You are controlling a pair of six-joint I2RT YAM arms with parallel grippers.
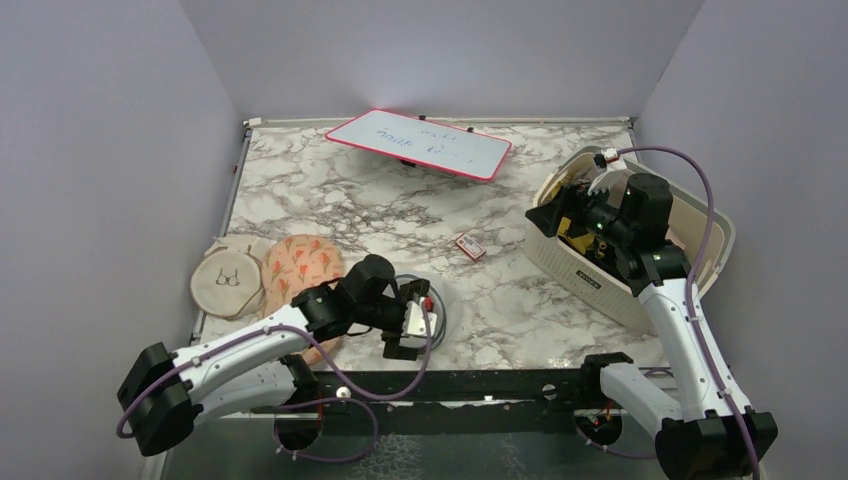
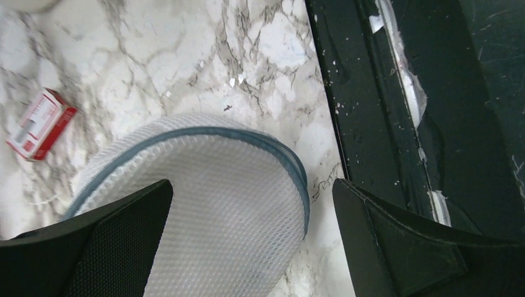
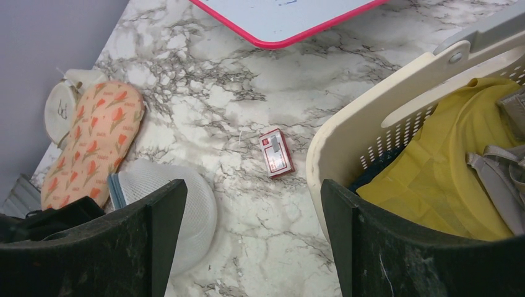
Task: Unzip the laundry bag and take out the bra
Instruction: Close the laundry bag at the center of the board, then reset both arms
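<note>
The laundry bag (image 1: 441, 300) is a white mesh cylinder with grey-blue zipper trim, lying near the table's front edge. It fills the left wrist view (image 2: 229, 185) and shows in the right wrist view (image 3: 198, 207). Its zipper looks closed along the rim that shows. No bra is visible; nothing yellow shows through the mesh. My left gripper (image 1: 422, 318) is open just above the bag, one finger (image 2: 99, 247) over the mesh top and the other (image 2: 408, 247) beyond its rim. My right gripper (image 1: 548, 215) is open and empty (image 3: 254, 241), held high over the basket's left edge.
A cream laundry basket (image 1: 700, 235) at the right holds yellow cloth (image 3: 433, 179) and dark items. A small red box (image 1: 470, 246) lies mid-table. A beige pouch (image 1: 225, 280) and an orange patterned pouch (image 1: 300, 265) lie at the left. A whiteboard (image 1: 420, 143) lies at the back.
</note>
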